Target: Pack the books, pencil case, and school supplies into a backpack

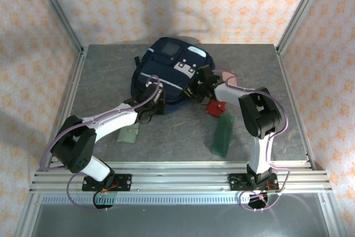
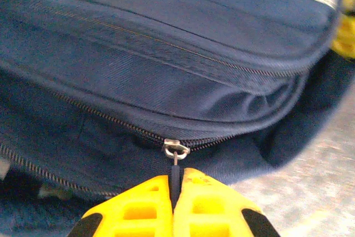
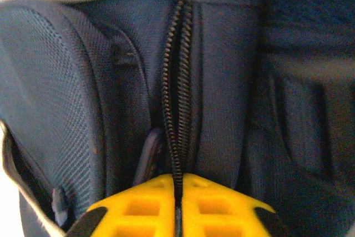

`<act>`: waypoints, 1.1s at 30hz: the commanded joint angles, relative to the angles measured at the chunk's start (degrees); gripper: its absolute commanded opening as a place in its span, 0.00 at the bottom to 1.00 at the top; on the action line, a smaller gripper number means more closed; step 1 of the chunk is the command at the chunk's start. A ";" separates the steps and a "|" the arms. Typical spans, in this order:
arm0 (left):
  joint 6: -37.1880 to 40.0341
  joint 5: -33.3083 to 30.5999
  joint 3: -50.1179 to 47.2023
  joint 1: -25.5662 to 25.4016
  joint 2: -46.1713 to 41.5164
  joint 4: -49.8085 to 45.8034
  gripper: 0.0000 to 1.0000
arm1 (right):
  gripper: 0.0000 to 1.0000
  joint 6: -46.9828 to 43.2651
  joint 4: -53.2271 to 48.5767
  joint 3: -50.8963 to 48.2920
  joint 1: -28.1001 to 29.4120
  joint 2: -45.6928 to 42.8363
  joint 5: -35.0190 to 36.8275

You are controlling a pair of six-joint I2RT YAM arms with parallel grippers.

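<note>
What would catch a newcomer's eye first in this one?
The navy backpack sits at the table's far middle. The left gripper pinches its zip pull; the right gripper is closed on a zipper track. A red square, dark green rectangle and pale green wallet lie loose nearer.

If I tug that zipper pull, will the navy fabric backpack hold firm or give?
Probably give: the navy blue fabric backpack folds and creases softly around the metal zipper slider. Lying low on the grey table, it would likelier slide than tip. Its woven cloth looks grippy, not slick.
</note>
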 commanded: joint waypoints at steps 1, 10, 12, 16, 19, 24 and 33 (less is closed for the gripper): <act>-3.06 3.41 1.86 -1.90 -2.27 -2.01 0.00 | 0.23 -3.59 1.18 1.98 -1.03 -3.09 3.44; -3.71 4.23 5.77 -2.08 0.16 1.21 0.00 | 0.37 0.19 7.79 -9.04 2.39 -12.01 -1.37; -3.80 4.25 6.23 -2.12 0.12 1.22 0.00 | 0.37 1.23 9.12 -10.64 3.22 -12.40 -2.34; -3.89 3.60 6.35 -2.17 -0.85 1.22 0.00 | 0.37 3.77 12.04 -12.87 4.75 -12.97 -3.96; -3.97 2.83 6.14 -2.17 -1.78 1.13 0.00 | 0.37 4.59 11.65 -13.59 5.35 -14.20 -3.48; -4.05 2.31 6.22 -2.17 -2.54 1.39 0.00 | 0.37 6.19 12.11 -16.27 5.44 -16.41 -3.02; -4.41 3.54 6.66 -2.17 -2.98 1.82 0.00 | 0.38 6.95 13.20 -14.51 5.62 -14.05 -1.90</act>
